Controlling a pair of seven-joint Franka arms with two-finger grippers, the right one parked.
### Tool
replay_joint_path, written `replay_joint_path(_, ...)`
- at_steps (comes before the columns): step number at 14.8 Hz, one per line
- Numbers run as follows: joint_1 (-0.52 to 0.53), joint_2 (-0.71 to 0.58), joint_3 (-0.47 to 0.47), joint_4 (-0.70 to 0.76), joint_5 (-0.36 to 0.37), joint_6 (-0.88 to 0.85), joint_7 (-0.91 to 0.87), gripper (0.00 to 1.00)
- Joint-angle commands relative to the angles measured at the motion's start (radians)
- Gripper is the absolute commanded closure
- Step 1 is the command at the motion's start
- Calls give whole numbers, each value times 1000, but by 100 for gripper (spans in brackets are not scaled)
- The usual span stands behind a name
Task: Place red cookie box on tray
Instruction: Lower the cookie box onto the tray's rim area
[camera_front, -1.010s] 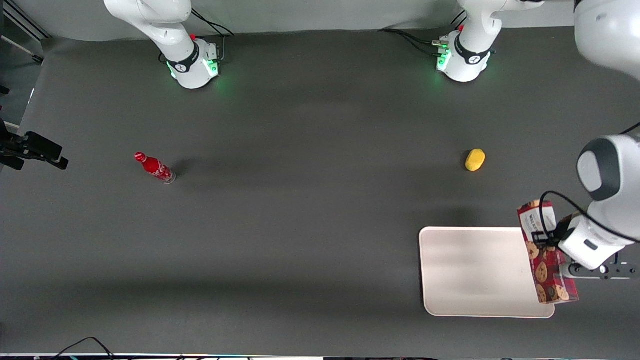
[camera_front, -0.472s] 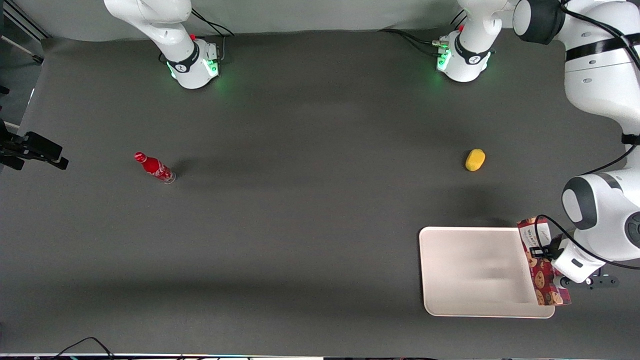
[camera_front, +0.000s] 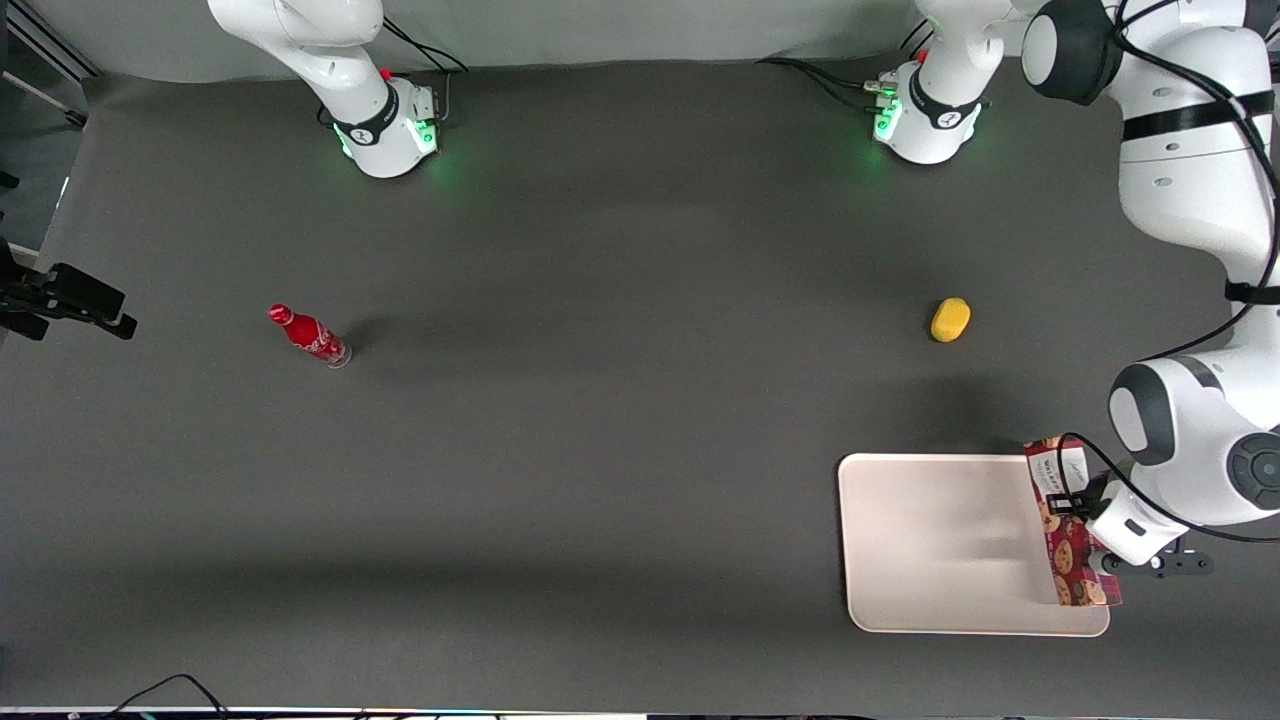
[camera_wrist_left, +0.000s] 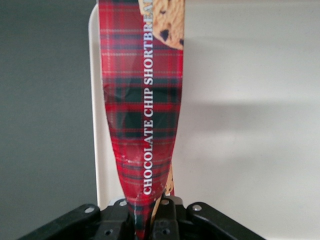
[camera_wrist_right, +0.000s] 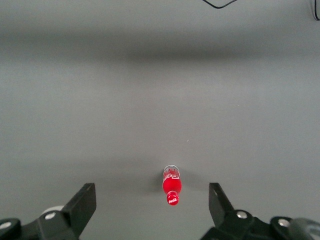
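Note:
The red cookie box (camera_front: 1066, 532), long, narrow and red plaid with cookie pictures and a white label at its farther end, is held on edge over the cream-white tray (camera_front: 940, 540) at the tray's edge toward the working arm's end of the table. My left gripper (camera_front: 1085, 515) is shut on the box, its fingers squeezing the box's side. In the left wrist view the box (camera_wrist_left: 142, 100) runs away from the gripper (camera_wrist_left: 148, 216) above the tray's rim (camera_wrist_left: 101, 165), pinched thin between the fingers.
A yellow lemon-like object (camera_front: 950, 319) lies farther from the front camera than the tray. A small red soda bottle (camera_front: 309, 335) stands toward the parked arm's end of the table and also shows in the right wrist view (camera_wrist_right: 171, 185).
My left gripper has lowered with the box and shifted it a little farther over the tray's edge. The box looks smaller and lower than a second ago.

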Motion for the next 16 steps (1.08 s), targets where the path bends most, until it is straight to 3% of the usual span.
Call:
replay_joint_path(1,-4,40,9,24,-28,31,57,100)
replay_joint_path(5,-4,40,9,24,-44,31,59,100)
replay_joint_path(6,-6,40,9,24,-44,31,59,69)
replay_joint_path(7,-6,41,9,24,-44,31,59,22)
replay_joint_path(9,-4,45,9,25,-44,31,59,6)
replay_joint_path(10,-4,45,9,25,-45,33,59,0)
replay_joint_path(16,-4,45,9,30,-44,43,57,0)
